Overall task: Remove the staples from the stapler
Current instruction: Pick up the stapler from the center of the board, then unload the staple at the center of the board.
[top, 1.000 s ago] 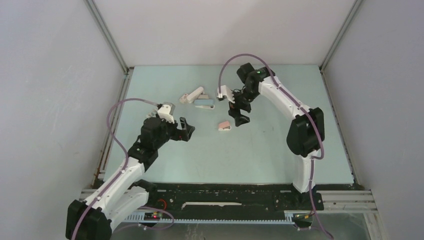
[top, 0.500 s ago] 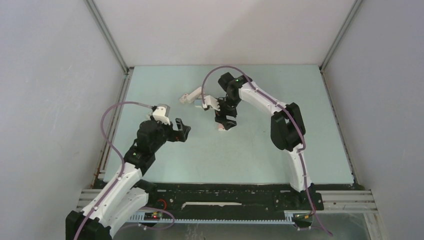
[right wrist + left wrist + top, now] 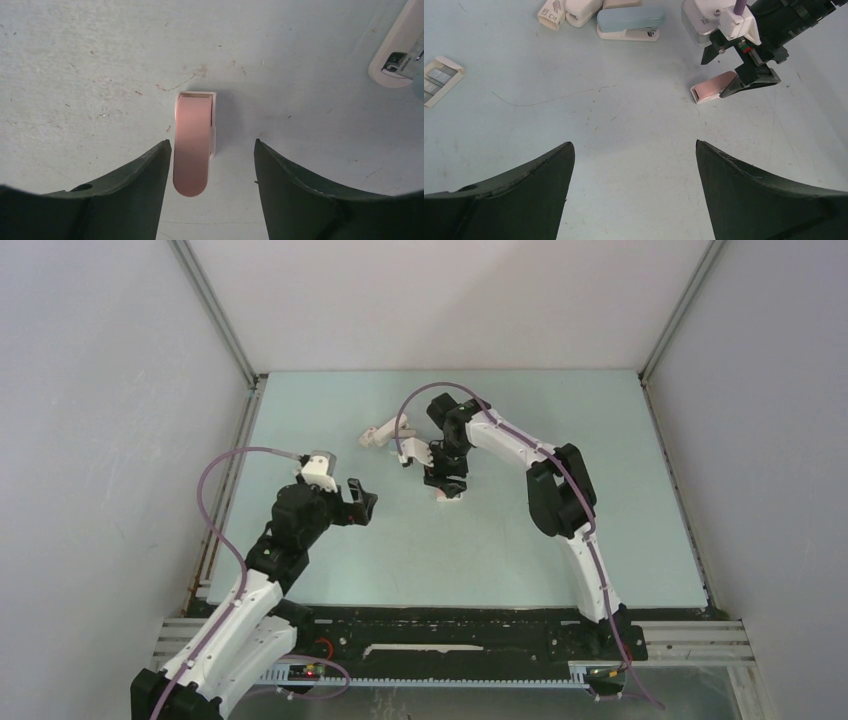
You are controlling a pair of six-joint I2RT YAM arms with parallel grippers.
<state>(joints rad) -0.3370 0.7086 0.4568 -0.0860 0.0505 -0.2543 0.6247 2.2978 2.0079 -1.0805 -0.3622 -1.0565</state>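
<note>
Straddling pink stapler (image 3: 192, 145) with right gripper (image 3: 212, 150) — jaws parted either side, no grip. Hovering left gripper (image 3: 634, 145) spread wide at its 9 o'clock. Showing staples (image 3: 435, 80), grey strips in white tray (image 3: 451, 64), at 9 o'clock edge of left wrist view.

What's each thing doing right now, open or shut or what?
pink stapler: shut, flat on the table, between the right gripper fingers.
right gripper: open, astride it, not gripping.
left gripper: open, empty, over the table.
blue stapler: shut, lying flat.
card tray: open, grey staple strips inside.
</note>
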